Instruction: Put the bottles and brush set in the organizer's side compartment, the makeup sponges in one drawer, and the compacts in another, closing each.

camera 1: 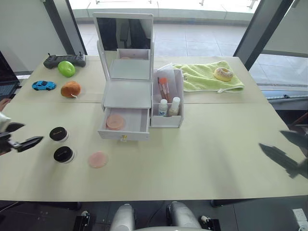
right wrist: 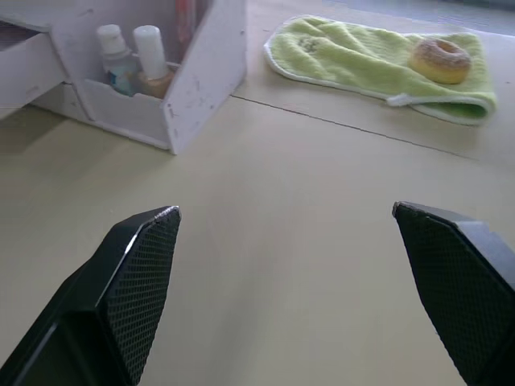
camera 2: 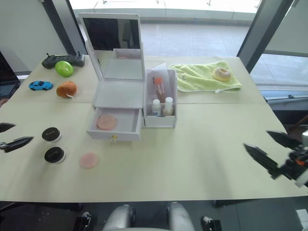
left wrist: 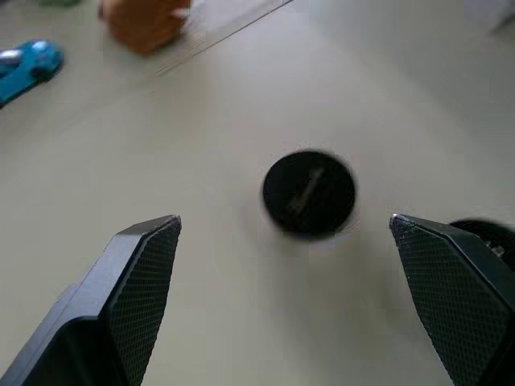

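The white organizer (camera 1: 126, 94) stands mid-table with its mirror up and its bottom drawer (camera 1: 123, 130) pulled out. One pink makeup sponge (camera 1: 115, 121) lies in that drawer; another sponge (camera 1: 97, 159) lies on the table in front. Two bottles (camera 1: 169, 107) and the brush set (camera 1: 163, 87) stand in the side compartment. Two black round compacts (camera 1: 58, 134) (camera 1: 63, 154) sit on the table at the left. My left gripper (camera 1: 18, 137) is open just left of them, facing the farther compact (left wrist: 309, 193). My right gripper (camera 2: 272, 151) is open over bare table at the right.
At the back left lie a black controller (camera 1: 65, 60), a green ball (camera 1: 67, 69), a blue toy car (camera 1: 44, 85) and an orange plush (camera 1: 70, 88). A green towel (camera 1: 208, 76) with a donut (camera 1: 224, 73) lies back right. A laptop (camera 1: 6, 82) sits at the far left edge.
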`<state>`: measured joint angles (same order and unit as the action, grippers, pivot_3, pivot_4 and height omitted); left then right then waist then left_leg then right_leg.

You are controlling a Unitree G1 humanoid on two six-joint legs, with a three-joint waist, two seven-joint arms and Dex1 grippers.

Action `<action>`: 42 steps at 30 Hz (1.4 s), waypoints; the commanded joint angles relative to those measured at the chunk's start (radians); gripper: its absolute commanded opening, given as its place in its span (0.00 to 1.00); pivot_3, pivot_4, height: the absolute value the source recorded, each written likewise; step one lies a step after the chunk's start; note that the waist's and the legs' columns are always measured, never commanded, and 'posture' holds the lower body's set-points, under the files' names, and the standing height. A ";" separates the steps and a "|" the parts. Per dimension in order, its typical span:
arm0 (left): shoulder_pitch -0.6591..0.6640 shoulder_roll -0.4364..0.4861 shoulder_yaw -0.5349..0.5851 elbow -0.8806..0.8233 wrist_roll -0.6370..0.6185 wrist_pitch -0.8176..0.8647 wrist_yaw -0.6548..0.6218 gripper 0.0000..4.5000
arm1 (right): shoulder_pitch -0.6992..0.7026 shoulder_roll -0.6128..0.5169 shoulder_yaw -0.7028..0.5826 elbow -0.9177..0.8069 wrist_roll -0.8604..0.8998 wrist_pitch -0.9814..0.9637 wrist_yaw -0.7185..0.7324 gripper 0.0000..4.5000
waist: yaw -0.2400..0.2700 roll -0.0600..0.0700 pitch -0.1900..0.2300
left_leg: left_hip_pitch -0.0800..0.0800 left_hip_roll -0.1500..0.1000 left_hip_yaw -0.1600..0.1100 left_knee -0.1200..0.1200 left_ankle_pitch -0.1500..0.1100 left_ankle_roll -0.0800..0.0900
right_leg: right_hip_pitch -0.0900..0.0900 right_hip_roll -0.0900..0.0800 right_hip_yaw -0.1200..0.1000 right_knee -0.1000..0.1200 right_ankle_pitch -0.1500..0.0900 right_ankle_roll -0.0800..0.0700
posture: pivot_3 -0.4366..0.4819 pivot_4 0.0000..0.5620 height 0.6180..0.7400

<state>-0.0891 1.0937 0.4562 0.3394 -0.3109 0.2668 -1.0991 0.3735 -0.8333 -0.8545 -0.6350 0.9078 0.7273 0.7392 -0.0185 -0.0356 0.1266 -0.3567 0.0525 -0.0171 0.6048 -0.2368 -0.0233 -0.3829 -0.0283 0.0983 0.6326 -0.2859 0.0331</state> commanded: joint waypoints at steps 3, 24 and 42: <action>0.045 -0.083 0.026 -0.377 -0.130 0.217 0.086 0.99 | -0.246 -0.059 0.253 -0.122 0.108 0.062 -0.155 1.00 | -0.009 -0.001 -0.001 | -0.006 0.000 -0.001 0.001 0.000 0.000 | 0.000 0.001 0.000 0.000 0.000 0.000 | 0.48 0.27 1.00; 0.549 -0.550 0.064 -1.039 -0.167 0.390 0.515 0.99 | -0.868 0.022 0.859 -0.005 0.032 0.089 -0.025 1.00 | -0.016 0.001 -0.001 | 0.002 -0.001 -0.007 0.003 0.000 0.000 | 0.006 0.001 -0.002 -0.002 0.005 -0.007 | 0.48 0.27 1.00; 0.511 -0.652 -0.152 -0.905 0.013 0.294 0.661 0.99 | -0.887 0.048 0.856 -0.011 0.030 0.126 -0.036 1.00 | -0.014 0.002 0.000 | 0.002 -0.002 -0.007 0.004 0.000 0.000 | 0.007 0.001 -0.002 -0.003 0.002 -0.003 | 0.48 0.27 1.00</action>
<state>0.4405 0.4417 0.3072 -0.5702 -0.3138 0.5695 -0.4603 -0.5005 -0.7854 0.0280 -0.6196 0.9348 0.8542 0.7093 -0.0325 -0.0340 0.1265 -0.3545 0.0506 -0.0245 0.6083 -0.2367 -0.0231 -0.3756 -0.0272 0.0960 0.6291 -0.2840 0.0301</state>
